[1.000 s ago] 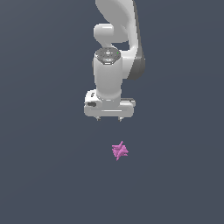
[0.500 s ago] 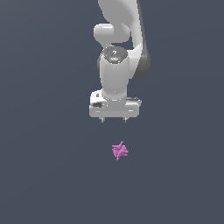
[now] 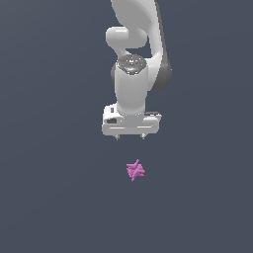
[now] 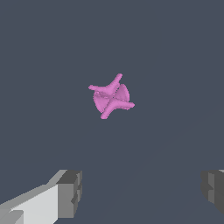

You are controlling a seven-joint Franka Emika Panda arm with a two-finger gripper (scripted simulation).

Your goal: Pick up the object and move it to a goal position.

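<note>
Your white arm hung over a plain dark grey surface, with the claw pointing straight down. Its two short fingertips were spread wide, holding nothing. In the wrist view, the two grey pads sat far apart at the edges of the picture, with bare surface between them.

The object lay on the surface, apart from the claw. In the exterior view it appeared below the claw and slightly toward that view's right. It was a small magenta-pink lump, shaped like a rough star, with several short prongs sticking out in different directions. It was much smaller than the claw. The wrist view showed the object clearly, with four prongs crossing over a rounded core.

No goal marker was visible in either view.

Judging by its size, the object was probably light, and it looked stiff rather than soft. The prongs could make it roll or twist if a pad pressed on just one of them. You would likely do best to close across the rounded core, with the pads settling between prongs rather than on their tips.
</note>
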